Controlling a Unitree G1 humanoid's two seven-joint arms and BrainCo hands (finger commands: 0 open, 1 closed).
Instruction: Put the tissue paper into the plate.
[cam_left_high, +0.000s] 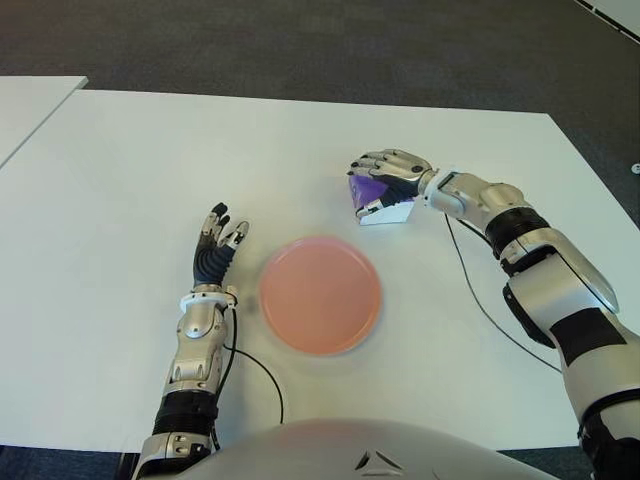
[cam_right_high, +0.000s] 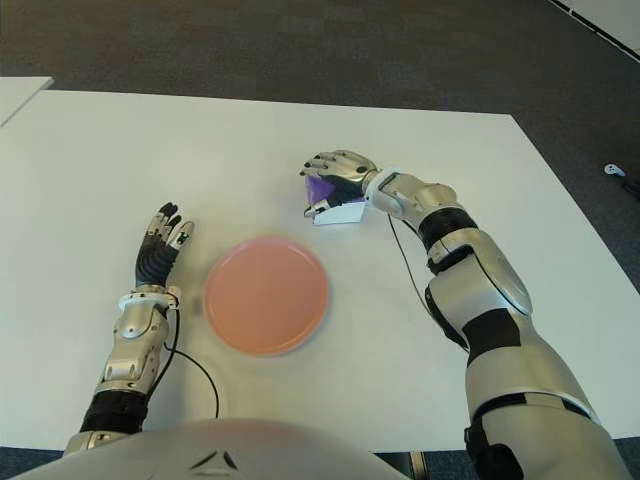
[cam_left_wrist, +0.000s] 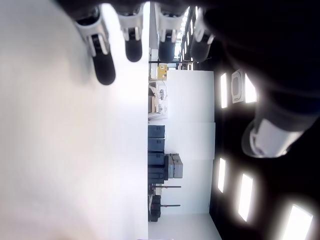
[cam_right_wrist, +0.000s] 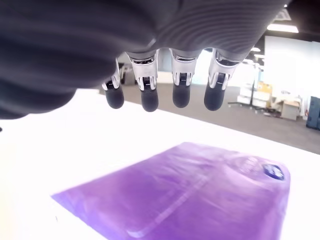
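Two robot hands are over the white tabletop (cam_left_high: 120, 180). My right robot hand (cam_left_high: 392, 178) hovers above the purple tissue paper pack (cam_left_high: 378, 198), fingers (cam_right_wrist: 181, 90) extended and not closed on it; the pack lies flat on the tabletop, beyond the pink plate (cam_left_high: 320, 294) and apart from it. My left robot hand (cam_left_high: 216, 248) shows just left of the plate, fingers loose, holding nothing.

plate (cam_left_high: 320, 295) lower centre of frame, on table (cam_left_high: 120, 180) | tissue paper pack (cam_left_high: 378, 200) up-right of plate, apart from it, under right hand (cam_left_high: 392, 172) | left hand (cam_left_high: 216, 245) just left of plate
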